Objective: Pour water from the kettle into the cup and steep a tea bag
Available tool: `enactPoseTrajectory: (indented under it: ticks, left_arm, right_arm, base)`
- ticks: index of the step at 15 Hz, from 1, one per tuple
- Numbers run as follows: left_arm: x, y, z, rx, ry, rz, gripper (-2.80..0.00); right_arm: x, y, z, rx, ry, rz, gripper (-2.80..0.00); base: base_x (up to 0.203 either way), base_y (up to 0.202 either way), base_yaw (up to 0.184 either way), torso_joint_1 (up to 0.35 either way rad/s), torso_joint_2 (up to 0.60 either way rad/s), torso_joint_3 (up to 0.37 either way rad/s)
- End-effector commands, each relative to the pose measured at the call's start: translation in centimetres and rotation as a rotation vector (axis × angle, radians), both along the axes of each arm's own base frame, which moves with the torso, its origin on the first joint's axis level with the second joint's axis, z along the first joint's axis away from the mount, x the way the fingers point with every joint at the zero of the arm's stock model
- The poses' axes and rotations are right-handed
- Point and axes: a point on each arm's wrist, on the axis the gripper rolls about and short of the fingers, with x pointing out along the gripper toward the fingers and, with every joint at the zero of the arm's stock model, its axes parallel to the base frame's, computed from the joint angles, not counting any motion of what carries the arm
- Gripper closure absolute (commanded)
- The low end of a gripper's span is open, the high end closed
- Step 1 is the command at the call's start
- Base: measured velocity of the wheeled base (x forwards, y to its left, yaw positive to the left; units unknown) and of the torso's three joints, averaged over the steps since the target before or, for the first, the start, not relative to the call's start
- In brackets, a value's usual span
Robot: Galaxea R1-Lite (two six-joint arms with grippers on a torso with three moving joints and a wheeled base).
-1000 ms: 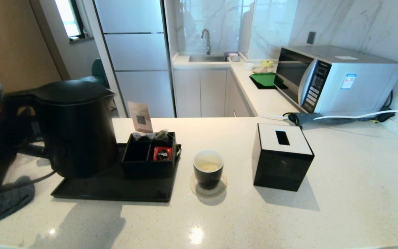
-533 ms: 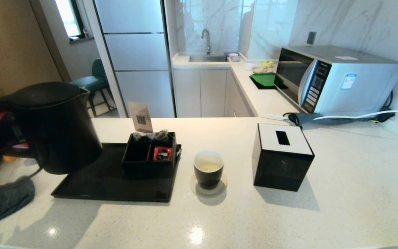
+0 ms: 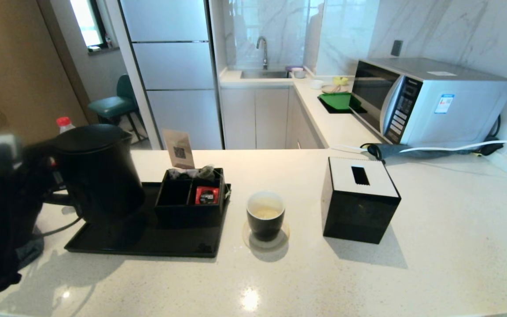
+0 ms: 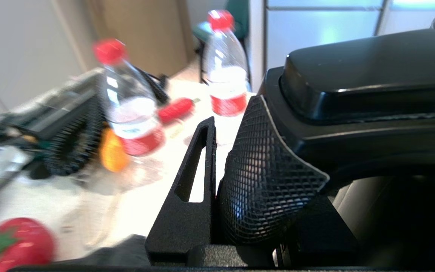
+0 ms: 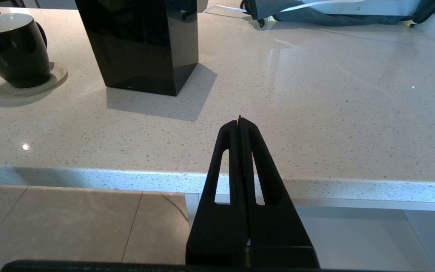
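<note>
Above the tray (image 3: 148,240), left jaws pinch the kettle (image 3: 97,174) handle; cup (image 3: 265,215) already holds water (image 3: 266,213), steeping remains. Right jaws (image 5: 241,122) rest pressed together, empty.

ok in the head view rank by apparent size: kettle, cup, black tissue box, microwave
1. microwave, though farthest back
2. kettle, nearer the camera, so its lead over the box is unsure
3. black tissue box
4. cup, clearly smallest
</note>
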Motion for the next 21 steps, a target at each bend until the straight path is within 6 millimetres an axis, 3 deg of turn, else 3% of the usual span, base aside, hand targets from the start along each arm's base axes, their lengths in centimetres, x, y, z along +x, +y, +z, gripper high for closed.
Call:
enactPoseTrajectory:
  ticks: [1, 7, 21]
  left_arm:
    - [1.4, 0.2, -2.1, -0.007, 0.031, -0.024, 0.0]
    - [3.4, 0.2, -3.4, -0.008, 0.045, -0.051, 0.0]
    - [4.8, 0.3, -5.1, -0.017, 0.076, -0.059, 0.0]
  right_arm:
    - [0.0, 0.0, 0.0, 0.0, 0.002, 0.001, 0.0]
    - [0.0, 0.0, 0.0, 0.0, 0.0, 0.001, 0.0]
    - [0.0, 0.0, 0.0, 0.0, 0.002, 0.001, 0.0]
  base:
    - [0.0, 0.0, 0.0, 0.0, 0.0, 0.0]
    - [0.0, 0.0, 0.0, 0.0, 0.0, 0.0]
    - [0.0, 0.0, 0.0, 0.0, 0.0, 0.0]
